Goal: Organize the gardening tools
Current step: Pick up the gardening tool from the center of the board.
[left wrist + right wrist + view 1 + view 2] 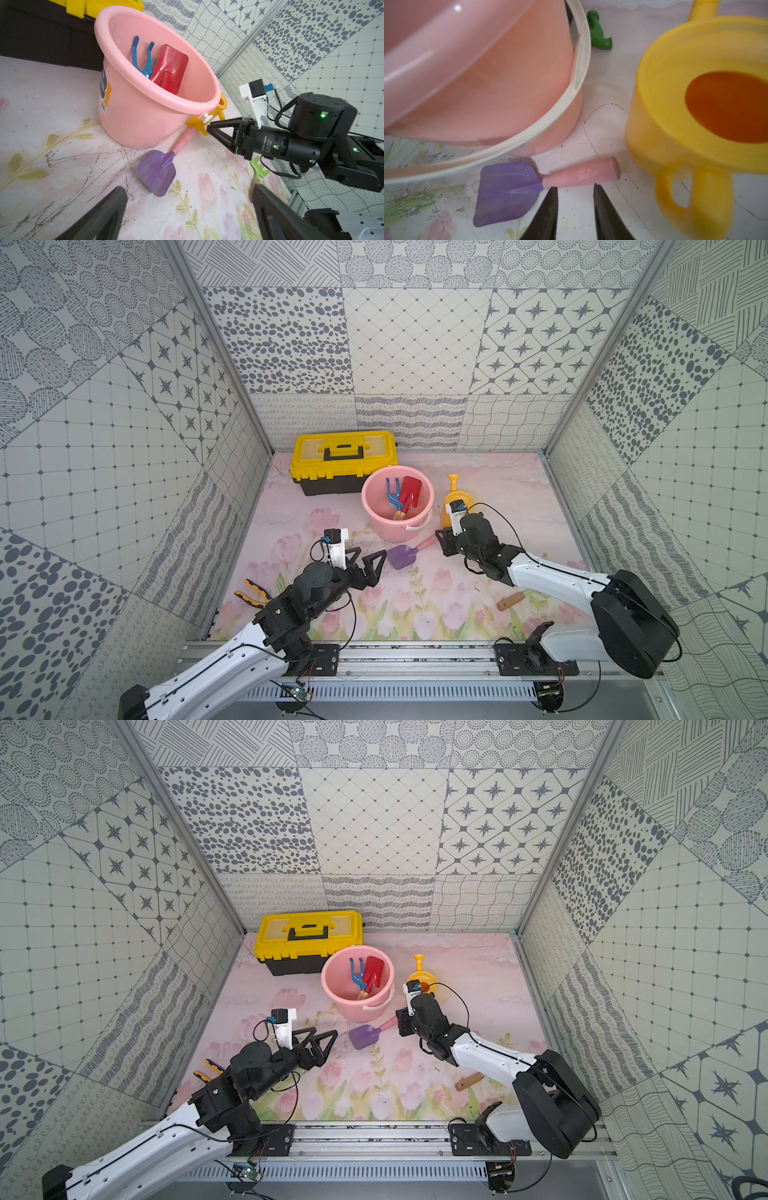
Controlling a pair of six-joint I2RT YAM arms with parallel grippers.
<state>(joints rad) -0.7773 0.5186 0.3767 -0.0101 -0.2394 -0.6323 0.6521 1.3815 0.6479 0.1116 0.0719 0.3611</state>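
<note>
Now, purple spade [401, 556], 6 o'clock of bucket [390, 531]: prob. light, stiff, slick; grab pink hdl [579, 172]; right gripper [574, 187] ajar, empty.

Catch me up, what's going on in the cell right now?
The right tool hangs with jaws slightly apart at the pink handle of the purple spade, which lies on the mat beside the pink bucket; nothing is gripped yet. The left tool is wide open and empty, pointing toward the same spade. A red spade and a blue rake already stand in the bucket.
</note>
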